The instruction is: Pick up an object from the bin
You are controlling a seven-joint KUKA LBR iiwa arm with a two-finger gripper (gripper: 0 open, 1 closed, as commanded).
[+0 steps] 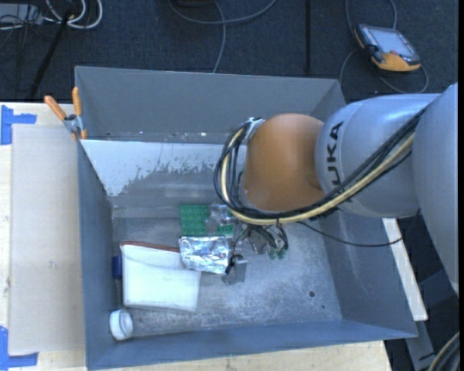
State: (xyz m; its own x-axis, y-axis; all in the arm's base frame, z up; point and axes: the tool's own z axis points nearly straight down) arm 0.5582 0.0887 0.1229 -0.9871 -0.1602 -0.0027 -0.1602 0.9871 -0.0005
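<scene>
Bin (139, 114) holds one white packet (161, 278), one crumpled foil pack (203, 253), one green card (192, 219), one white bottle (121, 324). Arm (387, 161) bends down mid-frame, gripper (236, 269) just beside the crumpled foil pack; whether it grips I cannot tell.

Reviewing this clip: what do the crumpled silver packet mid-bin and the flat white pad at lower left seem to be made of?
The crumpled silver packet looks like metal foil or a foil-coated wrapper: glossy, with sharp creases and bright glints. The flat white pad looks matte, perhaps paper, card or folded cloth: it has an even surface without glints, and I cannot tell which.
</scene>
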